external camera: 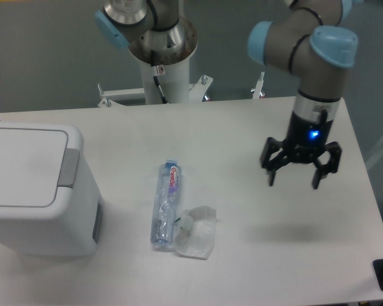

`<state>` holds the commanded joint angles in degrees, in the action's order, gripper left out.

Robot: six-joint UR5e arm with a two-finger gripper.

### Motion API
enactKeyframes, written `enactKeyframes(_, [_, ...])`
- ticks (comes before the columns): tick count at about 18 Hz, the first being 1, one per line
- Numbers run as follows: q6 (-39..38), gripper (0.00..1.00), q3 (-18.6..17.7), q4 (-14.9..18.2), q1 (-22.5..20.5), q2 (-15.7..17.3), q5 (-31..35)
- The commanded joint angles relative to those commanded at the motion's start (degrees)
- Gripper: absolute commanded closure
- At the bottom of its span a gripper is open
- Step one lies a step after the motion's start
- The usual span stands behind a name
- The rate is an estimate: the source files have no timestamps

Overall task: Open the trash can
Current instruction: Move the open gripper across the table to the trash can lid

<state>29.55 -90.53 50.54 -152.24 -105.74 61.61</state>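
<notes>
The large white boxy plastic trash can (35, 188) has its flat lid down, untouched, while the released, empty tool (300, 171) hovers well apart over the counter (242, 127).

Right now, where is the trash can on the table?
The trash can sits at the far left edge of the camera view, lid closed, with the clear bottle lying to its right and the open gripper hovering far across the table.

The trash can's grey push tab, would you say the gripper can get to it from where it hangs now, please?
Probably yes. The gripper hangs open above bare table on the right, and the grey push tab on the trash can faces sideways uncovered. The bottle lies low between them, so passing above it looks free.
</notes>
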Motion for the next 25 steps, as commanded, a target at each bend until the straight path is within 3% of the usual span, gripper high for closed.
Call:
enactKeyframes(5, [-5.5,0.0,-3.3,0.7,4.5,6.7,-0.3])
enactKeyframes(8, [-8.2,0.0,-3.8,0.5,7.0,7.8,-0.2])
enactKeyframes(19, [-14.4,0.0,-3.0,0.0,19.0,9.1,0.4])
enactKeyframes(25, [-14.6,0.0,-4.4,-0.1,21.8,9.1,0.5])
